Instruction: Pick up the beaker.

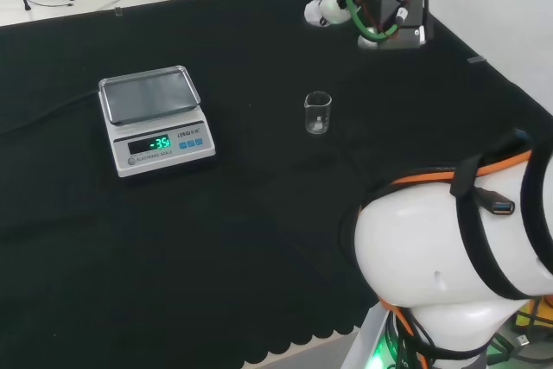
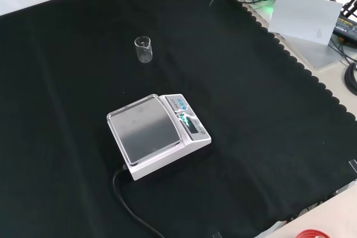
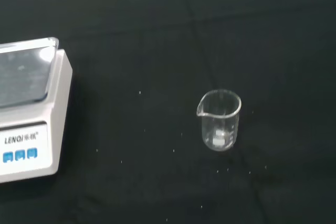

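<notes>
A small clear glass beaker stands upright on the black cloth, near the middle of the bench in the head view. It looks empty and nothing touches it. The front view has the beaker toward the upper left, and in the wrist view the beaker shows its pouring lip and stands apart from the scale. The black and white hand hangs at the top of the head view, above and beyond the beaker, well clear of it.
A white digital scale with a steel pan and lit display sits left of the beaker in the head view. The scale has a black cable trailing toward the near edge. The arm's white link stands at lower right.
</notes>
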### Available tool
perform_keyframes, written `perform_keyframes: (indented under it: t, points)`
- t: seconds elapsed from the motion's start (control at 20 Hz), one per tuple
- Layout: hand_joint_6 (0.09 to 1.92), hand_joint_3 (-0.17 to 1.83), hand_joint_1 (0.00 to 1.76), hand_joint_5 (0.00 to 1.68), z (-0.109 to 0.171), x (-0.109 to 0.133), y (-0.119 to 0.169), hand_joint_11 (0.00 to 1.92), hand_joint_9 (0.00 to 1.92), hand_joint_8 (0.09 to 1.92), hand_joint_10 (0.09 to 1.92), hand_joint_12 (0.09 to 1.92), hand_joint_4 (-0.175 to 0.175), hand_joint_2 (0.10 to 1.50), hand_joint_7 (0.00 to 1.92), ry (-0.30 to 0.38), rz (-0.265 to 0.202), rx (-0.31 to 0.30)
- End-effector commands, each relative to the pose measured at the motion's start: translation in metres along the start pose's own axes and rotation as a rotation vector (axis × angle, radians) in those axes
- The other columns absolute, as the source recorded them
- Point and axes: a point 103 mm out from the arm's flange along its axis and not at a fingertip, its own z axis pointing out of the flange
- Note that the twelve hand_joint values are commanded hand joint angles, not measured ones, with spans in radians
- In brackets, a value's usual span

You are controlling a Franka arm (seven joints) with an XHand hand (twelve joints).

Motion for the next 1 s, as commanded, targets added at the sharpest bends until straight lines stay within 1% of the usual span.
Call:
perform_keyframes:
  t: [0.05, 0.15, 0.25, 0.35, 0.45, 0.55, 0.75, 0.85, 1.0]
  points:
    - [0.51, -0.17, 0.71, 0.56, 0.041, 0.01, 0.023, 0.18, 0.64, 0.58, 0.65, 1.41, -0.021, 1.09, 0.52, -0.002, -0.009, 0.052]
    - [0.52, -0.17, 0.71, 0.55, 0.049, 0.012, 0.03, 0.18, 0.64, 0.58, 0.65, 1.41, -0.022, 1.09, 0.51, -0.021, -0.009, 0.041]
    - [0.52, -0.17, 0.71, 0.55, 0.055, 0.014, 0.035, 0.18, 0.64, 0.58, 0.65, 1.41, -0.023, 1.09, 0.51, -0.053, -0.009, -0.009]
    - [0.51, -0.17, 0.71, 0.53, 0.064, 0.014, 0.037, 0.18, 0.64, 0.58, 0.65, 1.41, -0.026, 1.09, 0.5, -0.062, -0.004, -0.066]
    - [0.51, -0.17, 0.72, 0.49, 0.074, 0.013, 0.04, 0.19, 0.63, 0.59, 0.66, 1.4, -0.028, 1.09, 0.48, -0.068, 0.001, -0.085]
    - [0.51, -0.17, 0.72, 0.46, 0.083, 0.011, 0.046, 0.2, 0.62, 0.59, 0.67, 1.4, -0.03, 1.08, 0.46, -0.065, 0.005, -0.054]
    - [0.47, -0.17, 0.73, 0.36, 0.099, 0.006, 0.061, 0.18, 0.52, 0.63, 0.72, 1.41, -0.032, 1.06, 0.35, -0.07, 0.011, 0.07]
    - [0.43, -0.17, 0.72, 0.33, 0.106, 0.006, 0.068, 0.15, 0.45, 0.64, 0.74, 1.42, -0.03, 1.05, 0.29, -0.084, 0.02, 0.101]
    - [0.41, -0.17, 0.72, 0.32, 0.115, 0.004, 0.077, 0.13, 0.41, 0.64, 0.74, 1.42, -0.028, 1.04, 0.26, -0.093, 0.024, 0.133]
